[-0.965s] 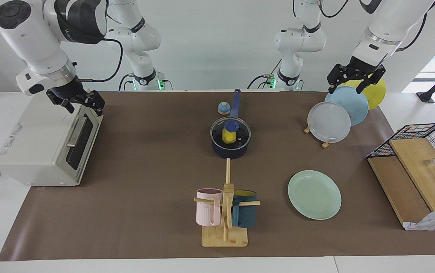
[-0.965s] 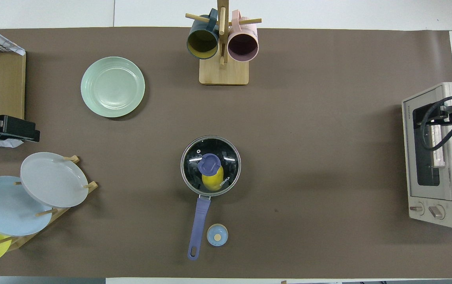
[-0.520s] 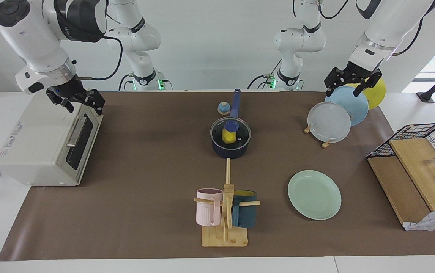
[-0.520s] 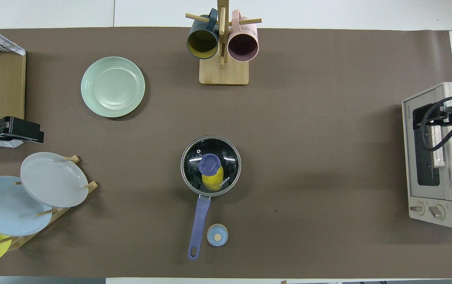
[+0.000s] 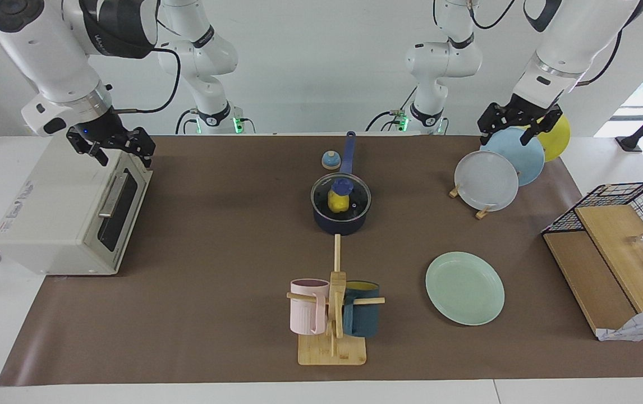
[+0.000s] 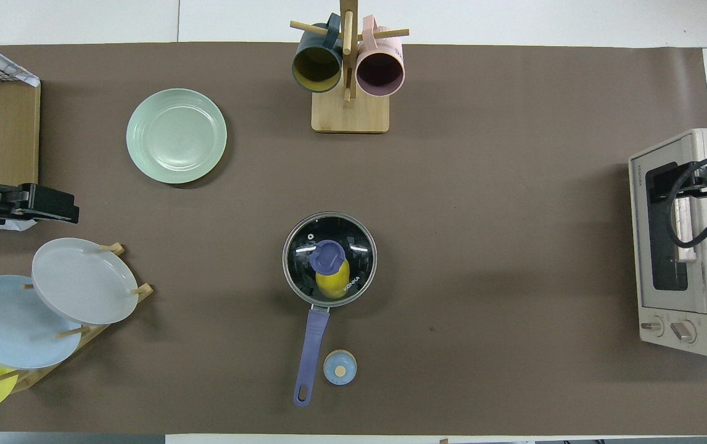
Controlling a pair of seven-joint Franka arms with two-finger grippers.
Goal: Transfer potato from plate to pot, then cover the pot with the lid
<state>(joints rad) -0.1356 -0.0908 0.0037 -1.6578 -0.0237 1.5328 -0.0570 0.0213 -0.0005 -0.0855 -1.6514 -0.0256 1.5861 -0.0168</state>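
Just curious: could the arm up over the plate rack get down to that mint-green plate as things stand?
Probably yes. The left gripper hangs open and empty above the plate rack. The plate lies bare on the mat, farther from the robots, with only open mat between rack and plate. Whether the arm stretches that far is a guess.

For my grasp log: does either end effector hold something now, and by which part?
Nothing is held: left end effector and right end effector are open and empty.
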